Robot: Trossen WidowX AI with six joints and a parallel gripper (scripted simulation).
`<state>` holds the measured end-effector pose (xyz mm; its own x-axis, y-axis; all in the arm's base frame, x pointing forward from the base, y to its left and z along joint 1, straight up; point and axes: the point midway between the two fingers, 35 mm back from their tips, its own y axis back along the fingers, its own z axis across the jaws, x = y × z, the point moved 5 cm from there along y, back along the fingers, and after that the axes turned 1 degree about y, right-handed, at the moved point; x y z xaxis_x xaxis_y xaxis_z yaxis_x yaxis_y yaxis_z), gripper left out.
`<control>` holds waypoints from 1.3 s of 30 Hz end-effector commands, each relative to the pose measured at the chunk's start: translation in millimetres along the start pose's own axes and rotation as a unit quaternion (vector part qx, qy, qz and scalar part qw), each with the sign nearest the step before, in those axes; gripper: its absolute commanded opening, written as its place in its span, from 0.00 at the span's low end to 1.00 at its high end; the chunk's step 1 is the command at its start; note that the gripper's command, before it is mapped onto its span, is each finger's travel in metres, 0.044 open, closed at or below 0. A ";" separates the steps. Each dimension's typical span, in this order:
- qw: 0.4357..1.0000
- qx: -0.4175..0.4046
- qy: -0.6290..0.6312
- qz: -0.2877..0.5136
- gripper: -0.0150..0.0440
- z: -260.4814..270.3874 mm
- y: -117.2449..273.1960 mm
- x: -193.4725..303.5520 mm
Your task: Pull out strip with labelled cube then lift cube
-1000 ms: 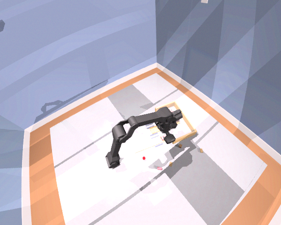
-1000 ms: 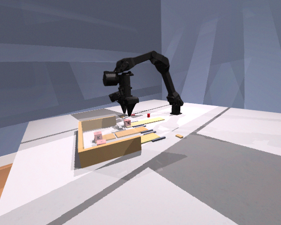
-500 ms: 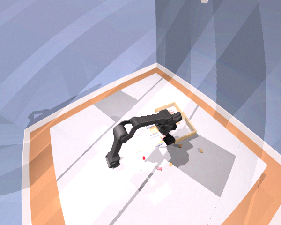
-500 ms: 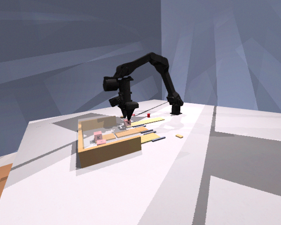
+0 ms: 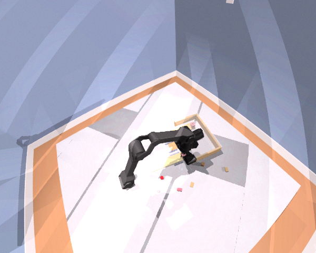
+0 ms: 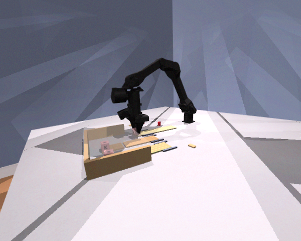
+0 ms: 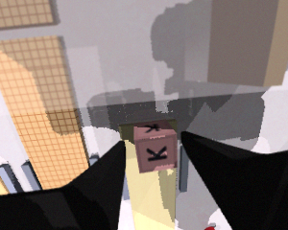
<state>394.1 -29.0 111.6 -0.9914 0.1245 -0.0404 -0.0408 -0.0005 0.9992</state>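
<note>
1. The labelled cube (image 7: 155,152) is sitting on the pale yellow strip (image 7: 149,201), outside the wooden tray (image 6: 114,161).
2. The gripper (image 7: 154,158) is straddling the cube, half-open, fingers at 9 and 3 o'clock, gripping nothing.
3. The strip looks pulled out; clamping and lifting remain.

Matt pink labelled cube (image 7: 155,152), smooth pale yellow strip (image 7: 151,203), wood-coloured tray wall (image 6: 118,161), matt black tool (image 7: 151,165)
</note>
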 end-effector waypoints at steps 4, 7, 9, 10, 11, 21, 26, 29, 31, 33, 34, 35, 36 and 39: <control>1.000 0.000 0.000 0.001 0.59 0.0 -1.8 0.2; 1.000 0.000 0.000 0.001 0.49 0.0 -1.8 0.2; 1.000 0.000 0.000 0.001 0.47 0.0 -1.8 0.2; 1.000 0.000 0.000 0.001 0.45 0.0 -1.8 0.2; 1.000 0.000 0.000 0.001 0.44 0.0 -1.8 0.2; 1.000 0.000 0.000 0.002 0.25 -1.2 15.2 21.0; 1.000 0.000 0.000 0.003 0.25 -2.2 28.9 41.0; 1.000 -0.001 0.000 0.004 0.25 -2.8 36.2 53.3; 1.000 0.000 0.001 0.004 0.25 -3.2 39.3 58.8; 1.000 0.000 0.001 0.004 0.25 -3.3 39.7 59.5; 1.000 0.000 0.001 0.004 0.25 -3.3 39.7 60.1; 1.000 0.000 0.001 0.004 0.25 -3.4 39.8 61.9; 1.000 0.000 0.001 0.004 0.25 -3.5 39.9 64.8; 1.000 0.000 0.001 0.005 0.25 -4.1 40.1 76.0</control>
<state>324.9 -24.3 145.1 -0.9919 0.1258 -0.0187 -0.0191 -0.0019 0.9998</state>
